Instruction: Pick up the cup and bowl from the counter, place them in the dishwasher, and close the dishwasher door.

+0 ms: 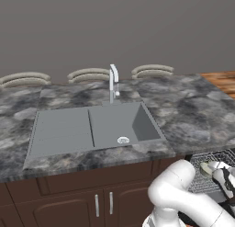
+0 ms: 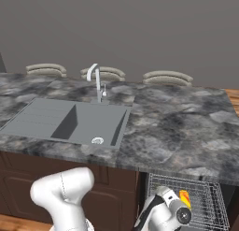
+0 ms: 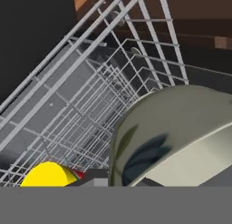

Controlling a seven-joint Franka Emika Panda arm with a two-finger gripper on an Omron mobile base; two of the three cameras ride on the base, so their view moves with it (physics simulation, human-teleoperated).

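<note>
Bowl (image 3: 181, 137) sits tilted over the rack (image 3: 90, 105), gripper (image 3: 102, 177) apparently pinched shut on its rim; settle it squarely between wires beside the yellow cup (image 3: 45, 174) before releasing

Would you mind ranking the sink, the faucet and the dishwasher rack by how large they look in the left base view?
1. Sink, clearly largest.
2. Dishwasher rack; partly cut off by the frame and the arm, so its full size is unsure.
3. Faucet, smallest.
</note>
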